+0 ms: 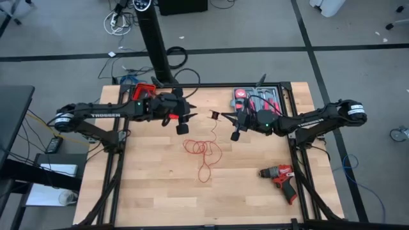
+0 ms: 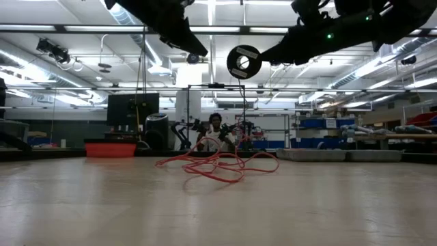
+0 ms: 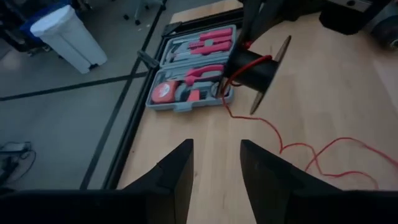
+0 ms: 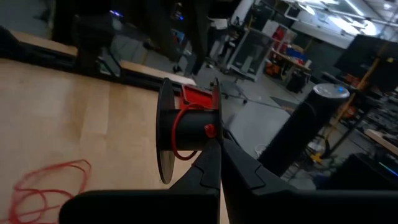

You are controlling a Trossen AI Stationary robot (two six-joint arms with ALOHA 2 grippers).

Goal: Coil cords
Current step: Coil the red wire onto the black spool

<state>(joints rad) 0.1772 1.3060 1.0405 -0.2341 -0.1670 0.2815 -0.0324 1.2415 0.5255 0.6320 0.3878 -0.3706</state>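
A thin red cord (image 1: 202,151) lies in loose loops on the wooden table; one strand rises from it to a small black spool (image 1: 215,115), which has a few red turns on it (image 4: 180,134). My right gripper (image 1: 225,119) is shut on the spool above the table's middle. In the low view the spool (image 2: 244,61) hangs high above the cord pile (image 2: 218,162). My left gripper (image 1: 186,122) is open and empty, just left of the spool; its fingers (image 3: 180,168) point toward the spool (image 3: 255,67). My right gripper pinches the spool by the rim of one end disc (image 4: 215,124) between its two fingers. The fingers come level from the table's right side. The spool is lifted clear of the table with its axis about level. The cord (image 3: 273,134) hangs slack from it.
A grey tool case (image 1: 255,99) with red-handled tools lies at the far right. A red-black drill (image 1: 281,177) lies at the near right. A red bin (image 1: 143,89) stands at the far left, behind my left arm. Bare wood lies toward the table's near edge.
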